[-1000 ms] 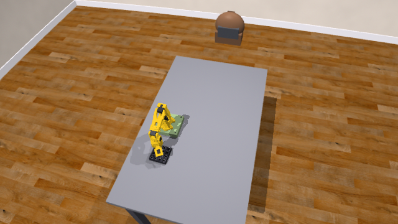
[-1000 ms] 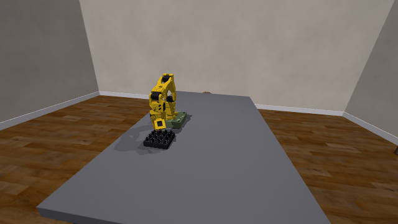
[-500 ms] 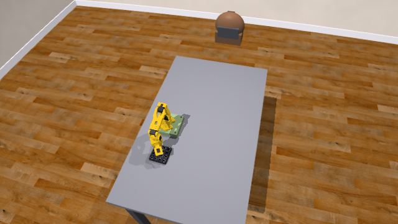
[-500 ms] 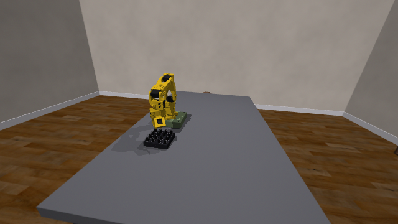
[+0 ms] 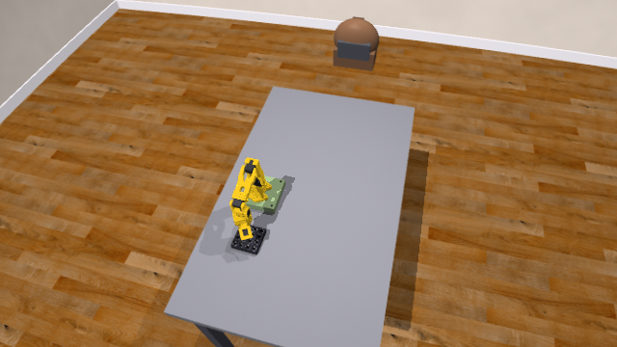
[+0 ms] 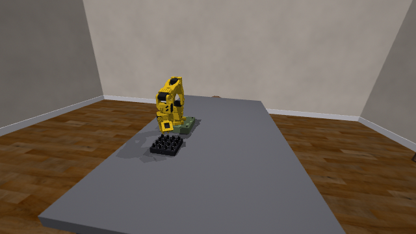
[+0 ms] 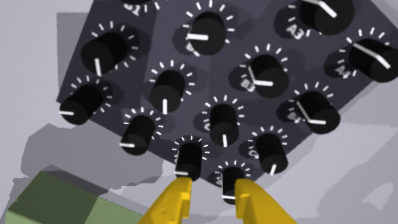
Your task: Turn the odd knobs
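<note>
The black knob box lies on the grey table, with four rows of black knobs with white pointer lines inside rings of tick marks. It also shows in the top view and in the exterior view. My yellow gripper hovers a little above the box's near edge, pointing down, and it is partly open with nothing held. The knob in the nearest row shows below the narrow gap between the fingers, apart from them. The gripper also shows in the exterior view and in the top view.
The arm's green base block stands right behind the box, and also shows in the wrist view. The box sits near the table's left edge. A brown domed object stands on the floor beyond the table's far end.
</note>
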You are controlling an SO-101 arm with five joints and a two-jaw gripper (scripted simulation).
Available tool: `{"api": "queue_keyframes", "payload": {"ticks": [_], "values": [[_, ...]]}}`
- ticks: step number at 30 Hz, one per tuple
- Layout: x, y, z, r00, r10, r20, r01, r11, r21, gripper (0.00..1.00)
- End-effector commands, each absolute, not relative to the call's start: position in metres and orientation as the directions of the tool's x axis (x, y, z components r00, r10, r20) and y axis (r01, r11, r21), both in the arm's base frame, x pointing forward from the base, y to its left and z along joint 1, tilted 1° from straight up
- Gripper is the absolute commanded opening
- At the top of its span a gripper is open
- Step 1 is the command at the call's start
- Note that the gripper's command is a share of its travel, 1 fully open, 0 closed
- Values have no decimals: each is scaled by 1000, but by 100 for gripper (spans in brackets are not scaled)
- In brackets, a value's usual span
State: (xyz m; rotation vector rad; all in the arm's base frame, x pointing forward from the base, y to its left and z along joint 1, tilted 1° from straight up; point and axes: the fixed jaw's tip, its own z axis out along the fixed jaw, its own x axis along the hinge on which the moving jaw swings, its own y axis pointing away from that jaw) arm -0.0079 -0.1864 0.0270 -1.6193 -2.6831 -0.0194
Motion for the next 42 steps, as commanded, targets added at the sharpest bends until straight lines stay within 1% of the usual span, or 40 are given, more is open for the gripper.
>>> {"api": "queue_keyframes", "payload": {"ticks": [1,14,28,33,37,39,42], "values": [[-7,-181,30,-464,886,13,886,464,8,8],[-6,-168,32,-464,886,13,886,464,8,8],[-5,-167,32,-453,891,13,891,453,8,8],[-5,-167,32,-406,914,13,914,406,7,8],[-5,-168,32,-332,943,14,943,332,6,8],[-5,-168,32,-332,943,14,943,332,6,8],[-5,-168,32,-252,968,14,968,252,5,8]]}}
